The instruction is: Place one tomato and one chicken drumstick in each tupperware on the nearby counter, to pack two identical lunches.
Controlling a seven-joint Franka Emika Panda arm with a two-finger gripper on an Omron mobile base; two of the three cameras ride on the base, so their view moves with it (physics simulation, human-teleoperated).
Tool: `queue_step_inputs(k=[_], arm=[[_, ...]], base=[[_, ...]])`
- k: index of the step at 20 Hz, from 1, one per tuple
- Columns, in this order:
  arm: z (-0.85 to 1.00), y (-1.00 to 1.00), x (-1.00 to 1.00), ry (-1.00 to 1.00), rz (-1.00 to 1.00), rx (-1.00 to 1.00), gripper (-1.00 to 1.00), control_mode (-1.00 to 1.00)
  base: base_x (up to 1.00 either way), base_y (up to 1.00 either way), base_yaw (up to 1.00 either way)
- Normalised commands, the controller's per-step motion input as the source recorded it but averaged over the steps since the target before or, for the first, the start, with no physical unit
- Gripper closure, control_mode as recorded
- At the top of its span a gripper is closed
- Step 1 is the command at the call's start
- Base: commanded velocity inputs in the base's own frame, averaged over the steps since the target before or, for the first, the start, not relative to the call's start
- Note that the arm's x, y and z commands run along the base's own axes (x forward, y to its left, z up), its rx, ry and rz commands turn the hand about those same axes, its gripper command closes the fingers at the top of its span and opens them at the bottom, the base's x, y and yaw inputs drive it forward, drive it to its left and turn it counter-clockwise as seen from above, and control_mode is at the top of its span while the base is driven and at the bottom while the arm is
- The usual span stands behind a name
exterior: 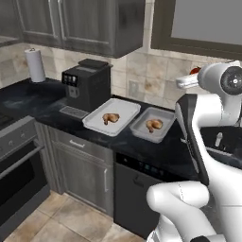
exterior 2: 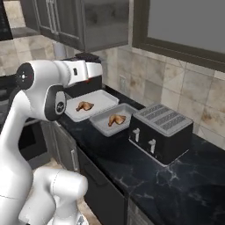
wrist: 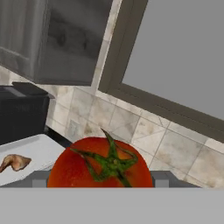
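We see the pincer (wrist: 100, 186) clamped on a tomato (wrist: 100, 164), its green stem facing the hand camera, held up in the air before the tiled wall. On the black tabletop (exterior: 156, 151) two tupperware trays sit side by side: the left tupperware (exterior: 124, 109) just beside the coffee machine (exterior: 87, 82) and the right tupperware (exterior: 142, 126) near the toaster (exterior 2: 160, 132). Each holds one chicken drumstick (exterior: 110, 118), the second drumstick (exterior: 153, 125) lying in the right tray.
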Motion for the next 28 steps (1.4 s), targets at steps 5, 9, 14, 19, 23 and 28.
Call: queue_step_inputs(k=[5,9,14,19,23,28], arm=[[0.00,0.00,0.00,0.00,0.00,0.00,1.00,1.00],[0.00,0.00,0.00,0.00,0.00,0.00,1.00,1.00],[0.00,0.00,0.00,0.00,0.00,0.00,1.00,1.00],[0.00,0.00,0.00,0.00,0.00,0.00,1.00,1.00],[-0.06,0.00,0.01,0.00,-0.12,0.00,1.00,-1.00],[-0.30,-0.01,0.03,0.17,-0.14,0.00,1.00,-1.00]], base=[[0.85,-0.08,-0.14],[0.40,0.38,-0.19],[0.45,0.65,-0.31],[0.24,0.33,-0.30],[0.01,0.00,-0.13],[0.00,0.00,0.00]])
